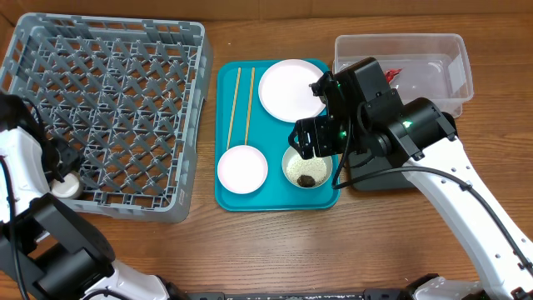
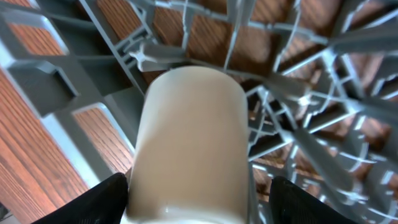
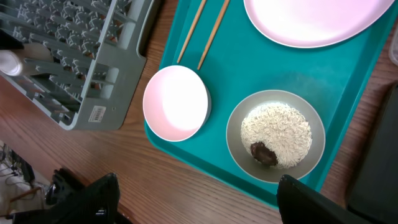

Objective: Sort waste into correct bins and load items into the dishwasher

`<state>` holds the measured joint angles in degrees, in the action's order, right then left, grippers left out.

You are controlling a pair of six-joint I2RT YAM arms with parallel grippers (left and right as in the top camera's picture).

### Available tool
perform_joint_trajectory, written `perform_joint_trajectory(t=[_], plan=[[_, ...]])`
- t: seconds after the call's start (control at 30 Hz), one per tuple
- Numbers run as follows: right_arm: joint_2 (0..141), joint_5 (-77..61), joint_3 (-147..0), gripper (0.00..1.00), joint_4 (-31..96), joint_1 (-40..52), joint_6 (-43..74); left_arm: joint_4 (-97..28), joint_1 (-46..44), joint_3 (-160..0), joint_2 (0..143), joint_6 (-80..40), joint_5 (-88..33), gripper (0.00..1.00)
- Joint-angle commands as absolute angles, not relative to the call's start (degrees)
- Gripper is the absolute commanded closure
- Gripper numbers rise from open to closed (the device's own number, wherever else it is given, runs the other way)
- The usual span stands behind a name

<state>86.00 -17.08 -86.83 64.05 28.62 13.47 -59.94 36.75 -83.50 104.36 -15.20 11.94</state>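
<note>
My left gripper [image 2: 199, 202] is open around the white cup [image 2: 189, 143]: the left finger touches it, the right finger stands a little off. The cup lies against the grey dish rack [image 1: 108, 108] at its front-left corner [image 1: 67, 185]. My right gripper [image 3: 208, 205] is open and empty, hovering over the front of the teal tray [image 1: 229, 196]. On that tray are two chopsticks [image 1: 241, 104], the white plate [image 1: 291, 89], the pinkish bowl [image 1: 242, 169] and the pale bowl [image 1: 307, 169] holding rice and a brown lump [image 3: 264, 154]. The red wrapper [image 1: 393, 75] lies in the clear tub [image 1: 400, 43].
The black tray [image 1: 375, 179] sits right of the teal tray, mostly under my right arm. The rack's lattice and side wall [image 2: 298, 93] crowd round the cup. Bare wooden table [image 3: 186, 180] lies in front of the teal tray.
</note>
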Motion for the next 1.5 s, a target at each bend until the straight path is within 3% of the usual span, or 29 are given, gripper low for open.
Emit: perform_joint_trajectory(t=[0.0, 0.27, 0.43, 0.6, 0.9, 1.3, 1.33, 1.37, 1.47], plan=[[85.86, -16.49, -86.52, 0.18, 63.81, 28.86, 13.23, -58.92, 36.73, -80.42, 104.51, -13.91, 11.2, 0.26], [85.86, -16.49, -86.52, 0.18, 63.81, 28.86, 13.23, -58.87, 36.73, -79.79, 104.47, -14.06, 10.81, 0.33], [85.86, -16.49, -86.52, 0.18, 63.81, 28.86, 13.23, -59.86, 36.73, -81.08, 104.44, -14.63, 10.41, 0.43], [85.86, -16.47, -86.52, 0.18, 63.81, 28.86, 13.21, -62.02, 36.73, -84.6, 104.44, -15.03, 9.28, 0.44], [85.86, -16.47, -86.52, 0.18, 63.79, 28.86, 13.23, -64.1, 37.19, -88.27, 104.44, -17.67, 6.17, 0.29], [85.86, -16.49, -86.52, 0.18, 63.79, 28.86, 13.23, -65.34, 43.24, -88.27, 104.44, -21.45, -4.82, 0.28], [85.86, -16.49, -86.52, 0.18, 63.79, 28.86, 13.23, -65.36, 43.53, -88.29, 104.44, -21.15, -5.65, 0.23], [85.86, -16.49, -86.52, 0.18, 63.79, 28.86, 13.23, -65.63, 43.55, -88.71, 104.33, -19.53, -5.96, 0.0], [85.86, -16.49, -86.52, 0.18, 63.79, 28.86, 13.23, -67.0, 43.4, -90.7, 104.05, -16.23, -5.76, 0.0]])
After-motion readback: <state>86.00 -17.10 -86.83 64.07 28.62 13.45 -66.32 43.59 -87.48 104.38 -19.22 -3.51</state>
